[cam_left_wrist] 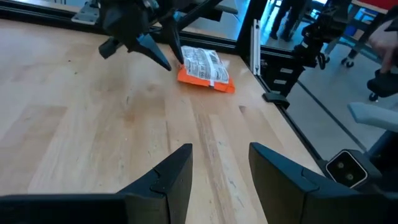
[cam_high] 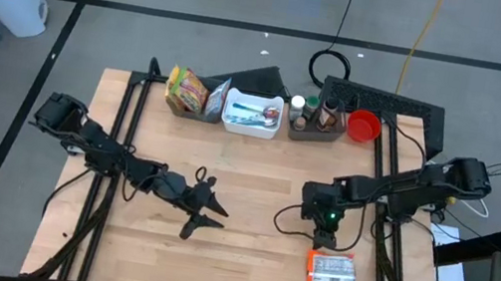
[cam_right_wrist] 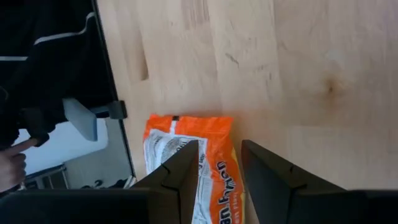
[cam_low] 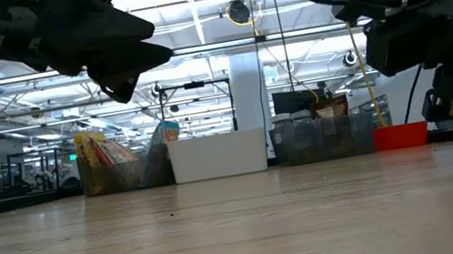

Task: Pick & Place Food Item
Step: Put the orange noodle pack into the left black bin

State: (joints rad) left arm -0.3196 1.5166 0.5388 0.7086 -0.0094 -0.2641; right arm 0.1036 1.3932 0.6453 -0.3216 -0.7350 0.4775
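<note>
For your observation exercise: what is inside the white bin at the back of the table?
The white bin holds loose, bluish and silvery utensil-like items, too small to identify. Whatever lies beneath them is covered. In the low view its wall hides all contents.

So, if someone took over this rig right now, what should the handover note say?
Right gripper: open, empty, hovering just above the orange food packet, which lies flat near the table's front right edge.
Left gripper: open, empty, waiting over the table's middle.
Containers at the back: snack bags, white tub, dark bin, red cup.
Done: packet not yet gripped.
Left: grasp it and place it.
</note>
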